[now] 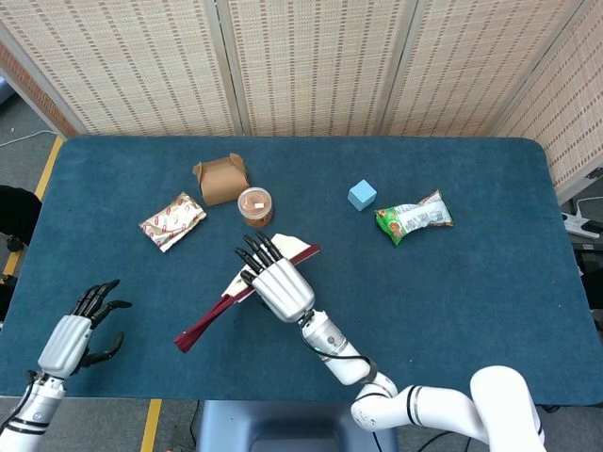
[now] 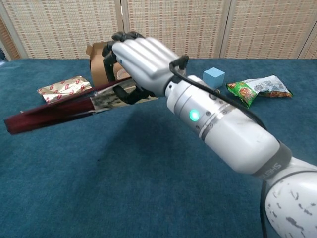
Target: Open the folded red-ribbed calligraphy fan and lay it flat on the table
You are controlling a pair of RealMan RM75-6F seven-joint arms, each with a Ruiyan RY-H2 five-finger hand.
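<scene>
The red-ribbed fan (image 1: 203, 327) is off the table and nearly closed, a slim red bundle tilted with its pivot end low at the left. My right hand (image 1: 278, 282) grips it near the paper end, fingers wrapped over the top. In the chest view the fan (image 2: 49, 114) sticks out to the left from my right hand (image 2: 141, 59), with a bit of white paper showing under the fingers. My left hand (image 1: 80, 330) hovers at the table's near left edge, fingers apart and holding nothing, well away from the fan.
On the blue table (image 1: 471, 301) stand a brown cardboard box (image 1: 221, 179), an orange-filled jar (image 1: 255, 205) and a silver-red packet (image 1: 172, 220) behind the fan. A blue cube (image 1: 362, 195) and a green snack bag (image 1: 413, 217) lie at the right.
</scene>
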